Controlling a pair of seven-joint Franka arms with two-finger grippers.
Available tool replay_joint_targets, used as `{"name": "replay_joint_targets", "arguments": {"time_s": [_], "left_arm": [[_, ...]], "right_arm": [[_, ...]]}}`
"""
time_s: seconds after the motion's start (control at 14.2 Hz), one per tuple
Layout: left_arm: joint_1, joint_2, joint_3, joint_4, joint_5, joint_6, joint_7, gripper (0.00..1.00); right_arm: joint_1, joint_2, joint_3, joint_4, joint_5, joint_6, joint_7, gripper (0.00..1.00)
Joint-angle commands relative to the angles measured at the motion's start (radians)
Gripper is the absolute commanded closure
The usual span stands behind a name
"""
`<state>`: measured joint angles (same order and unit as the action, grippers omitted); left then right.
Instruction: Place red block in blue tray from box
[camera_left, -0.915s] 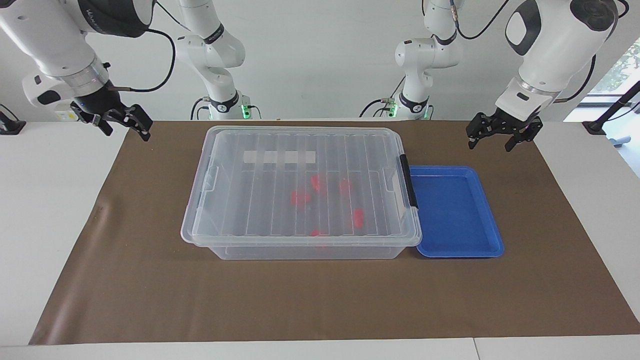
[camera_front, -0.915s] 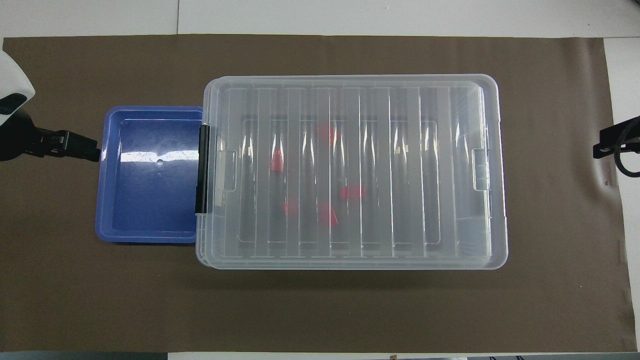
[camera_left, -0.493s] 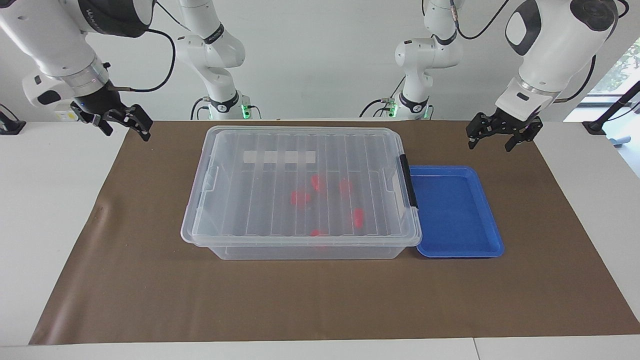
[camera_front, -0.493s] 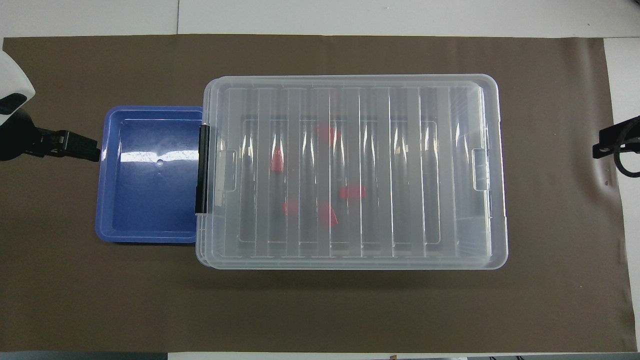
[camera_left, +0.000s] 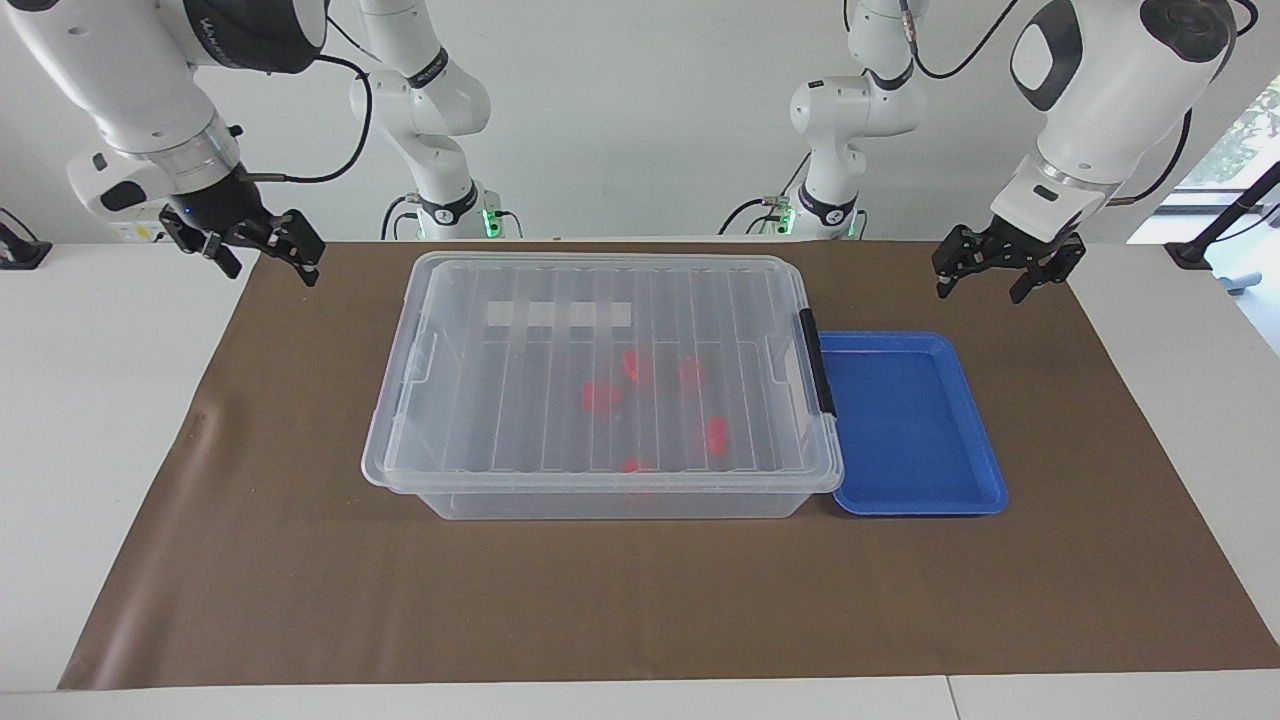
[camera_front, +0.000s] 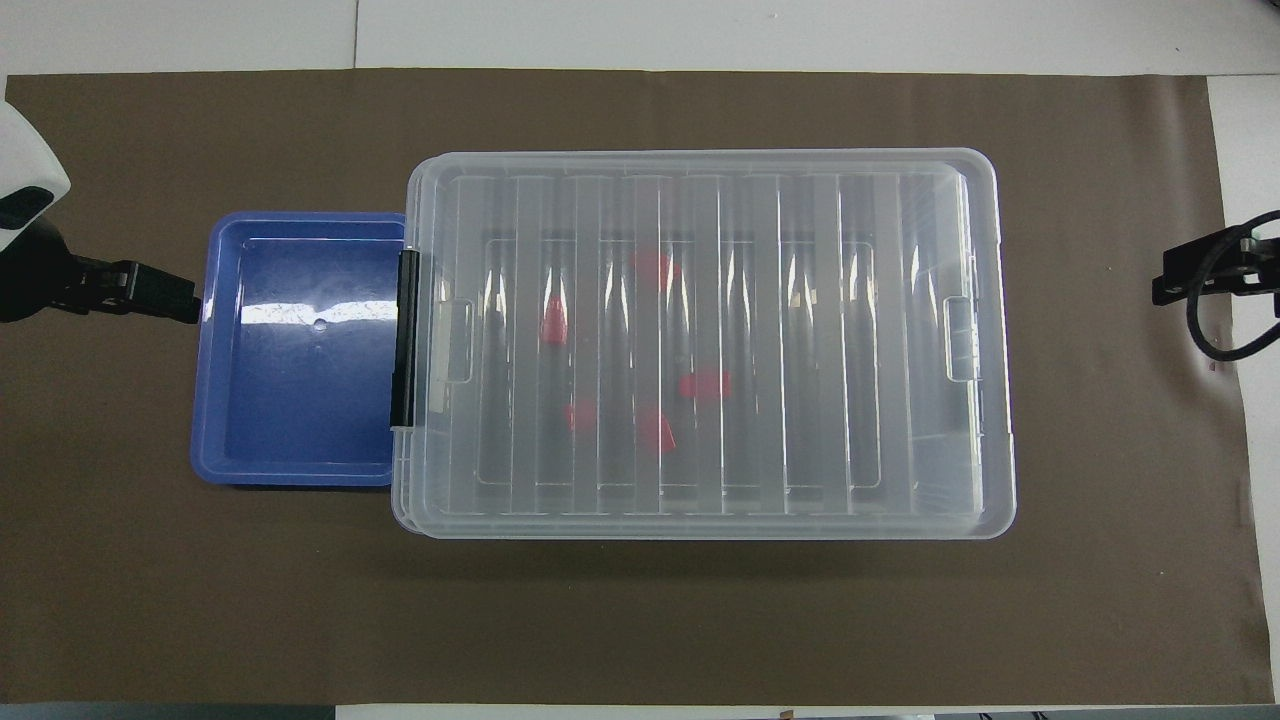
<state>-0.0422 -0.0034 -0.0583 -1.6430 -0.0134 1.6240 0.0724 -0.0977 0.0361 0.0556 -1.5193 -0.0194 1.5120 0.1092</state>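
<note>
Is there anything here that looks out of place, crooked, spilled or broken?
Nothing stands out. The box sits square with its lid on, red blocks inside it, the blue tray empty beside it.

Clear box (camera_left: 600, 380), lid shut, several red blocks (camera_left: 600, 396) inside; blue tray (camera_left: 915, 425) touching its latched end.
</note>
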Motion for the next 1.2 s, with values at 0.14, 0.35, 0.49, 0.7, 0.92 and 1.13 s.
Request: {"name": "replay_joint_targets", "arguments": {"time_s": [0.14,0.35,0.49,0.7,0.92,1.13], "left_arm": [[0.008,-0.018,-0.002,-0.011,0.003,-0.006,0.017,0.0],[0.008,-0.02,-0.003,-0.011,0.003,-0.006,0.017,0.0],[0.008,-0.02,-0.003,-0.011,0.003,-0.006,0.017,0.0],[0.008,-0.018,-0.002,-0.011,0.003,-0.006,0.017,0.0],[0.008,-0.018,-0.002,-0.011,0.003,-0.006,0.017,0.0],[0.008,-0.018,-0.003,-0.011,0.003,-0.006,0.017,0.0]], "right_arm": [[-0.008,-0.001,0.111,-0.088,0.01,0.115,0.127,0.0],[-0.008,-0.001,0.116,-0.162,0.009,0.154,0.112,0.0],[-0.011,-0.001,0.112,-0.226,0.009,0.218,0.099,0.0],[-0.013,0.004,0.11,-0.291,0.009,0.318,0.127,0.0],[-0.013,0.008,0.113,-0.341,0.009,0.385,0.127,0.0],[-0.013,0.007,0.113,-0.397,0.009,0.447,0.135,0.0]]}}
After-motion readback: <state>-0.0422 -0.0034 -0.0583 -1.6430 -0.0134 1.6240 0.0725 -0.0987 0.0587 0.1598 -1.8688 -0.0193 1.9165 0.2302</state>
